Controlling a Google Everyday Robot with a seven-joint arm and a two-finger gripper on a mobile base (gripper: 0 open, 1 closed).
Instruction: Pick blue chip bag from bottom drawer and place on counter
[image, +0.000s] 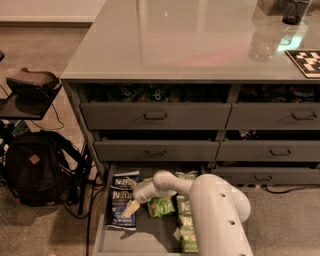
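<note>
Grasp step in hand: the gripper (131, 207) sits low over the blue chip bag (120, 196), which lies flat at the left of the open bottom drawer (101, 235) (the gripper is open, not yet gripping it), apparently touching; next move calls for a secure pinch, then a lift to the counter (175, 40).

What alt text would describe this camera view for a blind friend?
A white robot arm reaches into the open bottom drawer, its gripper over the blue chip bag, green bags beside it. The glossy counter tops the cabinet; a black backpack sits beside it.
</note>
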